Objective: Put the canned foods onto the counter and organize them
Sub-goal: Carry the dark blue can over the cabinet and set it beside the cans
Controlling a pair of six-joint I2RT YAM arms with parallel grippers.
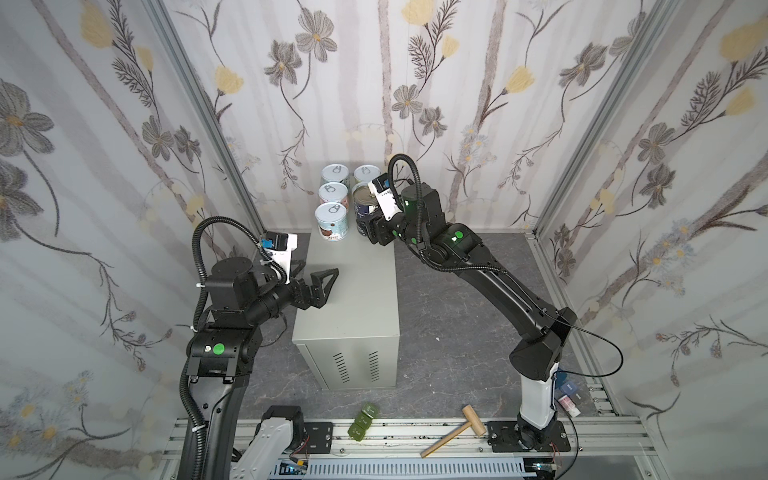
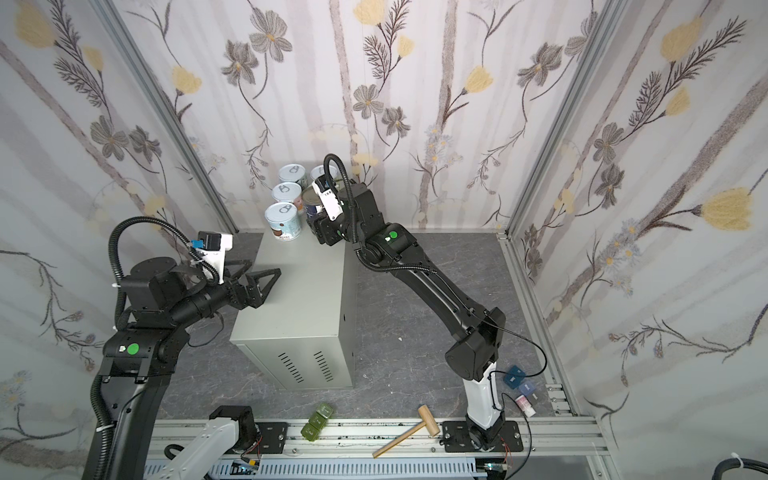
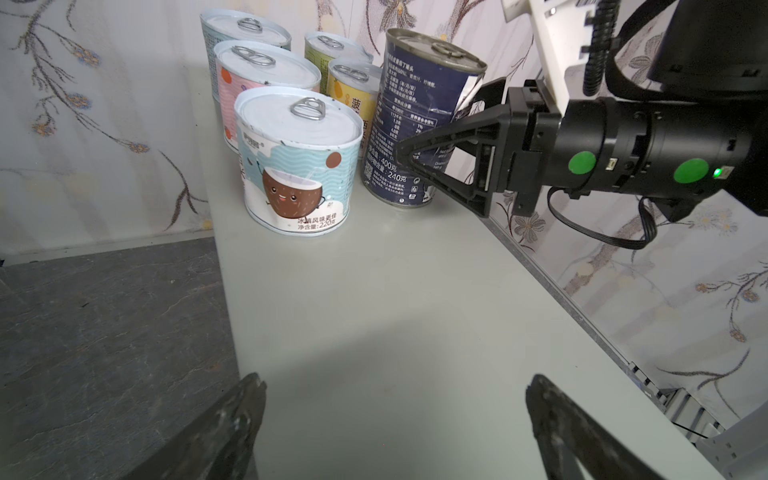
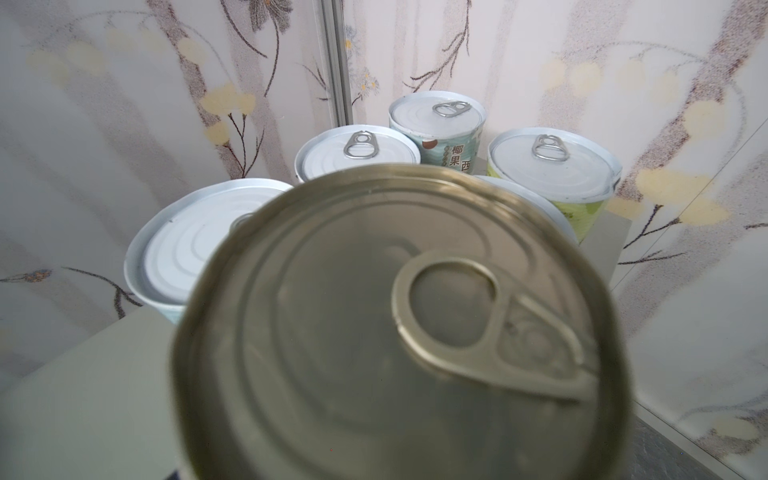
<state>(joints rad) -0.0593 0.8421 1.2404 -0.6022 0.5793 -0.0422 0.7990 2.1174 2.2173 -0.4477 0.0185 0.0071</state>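
The counter [image 1: 345, 299] [image 3: 395, 291] is a tall beige-grey box with several canned foods clustered at its far end. In a left column stand the coconut-label can [image 1: 331, 220] [image 3: 297, 158], a pink one [image 1: 332, 195] [image 3: 266, 66] and a teal one [image 1: 335, 174]. A green can [image 1: 367, 172] [image 3: 332, 43] and a yellow can [image 3: 351, 83] stand to the right. My right gripper [image 1: 368, 218] [image 3: 419, 129] is shut on the taller navy can [image 1: 365, 201] [image 3: 411, 124], upright, its base at the counter top near the right edge. Its metallic lid [image 4: 395, 332] fills the right wrist view and hides the fingers. My left gripper [image 1: 320, 268] [image 2: 264, 267] [image 3: 397, 382] hangs open above the counter's left side, holding nothing.
Dark marbled floor [image 1: 457, 299] surrounds the counter, closed in by floral walls on three sides. Green blocks [image 1: 363, 419] and a wooden mallet [image 1: 453, 430] lie by the front rail. Small boxes [image 1: 567, 392] sit beside the right arm's base.
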